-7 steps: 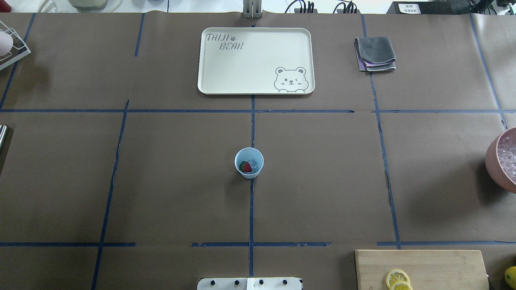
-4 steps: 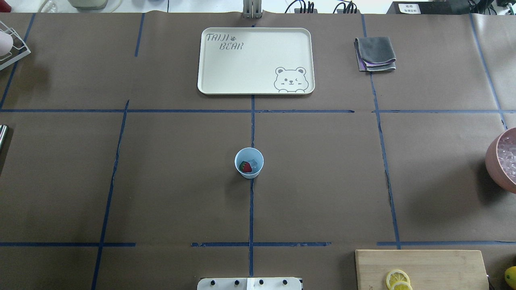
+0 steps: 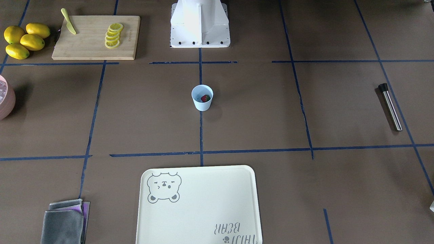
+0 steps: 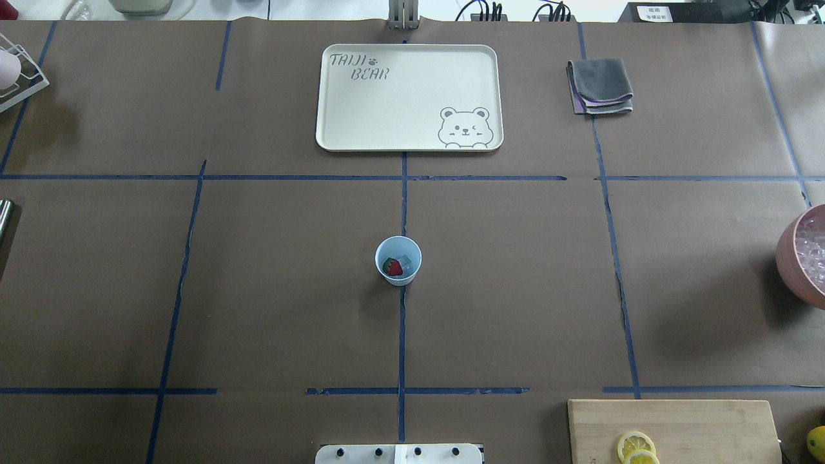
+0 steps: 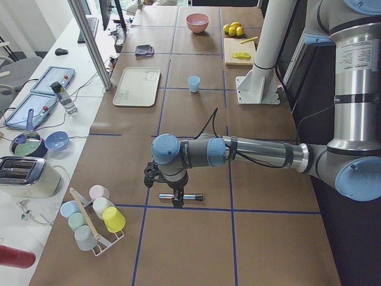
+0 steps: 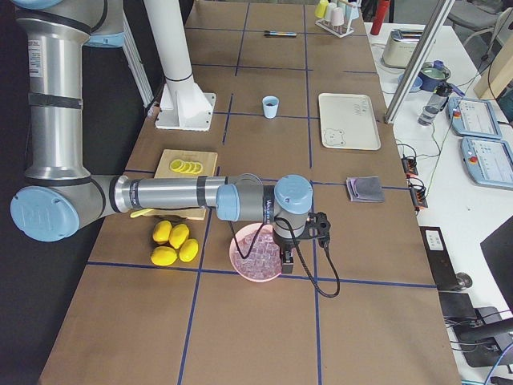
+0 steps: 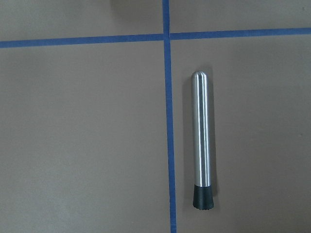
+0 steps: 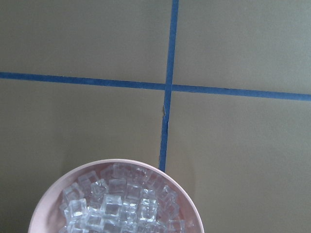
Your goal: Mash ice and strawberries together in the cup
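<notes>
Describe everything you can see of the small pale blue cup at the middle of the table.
The small pale blue plastic cup is a plain, handleless tumbler that tapers toward its base. It stands upright and open on the brown paper table cover, astride the blue tape line running out from the robot's base. Inside lie one red strawberry with a green top and, beside it, clear ice. Nothing else touches it.
</notes>
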Controlling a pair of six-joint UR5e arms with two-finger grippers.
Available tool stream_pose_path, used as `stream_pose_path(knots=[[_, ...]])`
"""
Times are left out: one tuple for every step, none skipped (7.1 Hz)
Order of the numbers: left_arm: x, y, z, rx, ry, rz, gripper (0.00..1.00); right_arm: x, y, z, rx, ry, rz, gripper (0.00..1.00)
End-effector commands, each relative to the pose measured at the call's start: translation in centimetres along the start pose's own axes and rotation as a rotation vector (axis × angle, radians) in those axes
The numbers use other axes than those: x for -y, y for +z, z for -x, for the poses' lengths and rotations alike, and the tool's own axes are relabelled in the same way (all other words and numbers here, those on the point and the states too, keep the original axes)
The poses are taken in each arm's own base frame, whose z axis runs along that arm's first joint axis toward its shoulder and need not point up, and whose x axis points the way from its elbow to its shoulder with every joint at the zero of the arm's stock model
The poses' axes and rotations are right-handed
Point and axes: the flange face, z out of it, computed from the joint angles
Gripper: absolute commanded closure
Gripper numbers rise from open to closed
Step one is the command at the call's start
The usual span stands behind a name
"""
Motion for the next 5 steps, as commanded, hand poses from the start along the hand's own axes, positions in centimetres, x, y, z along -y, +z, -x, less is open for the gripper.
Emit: stream_pose_path(knots=[[-0.1, 1.0, 1.0, -0.003, -0.019, 0.020, 0.00, -0.8, 0.6, -0.5, 0.000, 0.011, 0.013, 0.00], [-0.1, 1.2, 1.2, -0.005, -0.022, 0.022, 0.00, -1.3, 0.9, -0.8, 0.002, 0.015, 0.020, 0.00], [0.0, 1.1, 1.1, -0.006, -0.016, 0.017, 0.00, -1.4, 0.9, -0.8, 0.002, 0.015, 0.020, 0.00], [0.1, 0.9, 0.9, -0.005, -0.013, 0.014, 0.00, -1.4, 0.9, -0.8, 0.002, 0.014, 0.021, 0.00], [0.7, 0.1, 0.2, -0.003, -0.003, 0.002, 0.00, -1.5, 1.0, -0.9, 0.004, 0.003, 0.023, 0.00]])
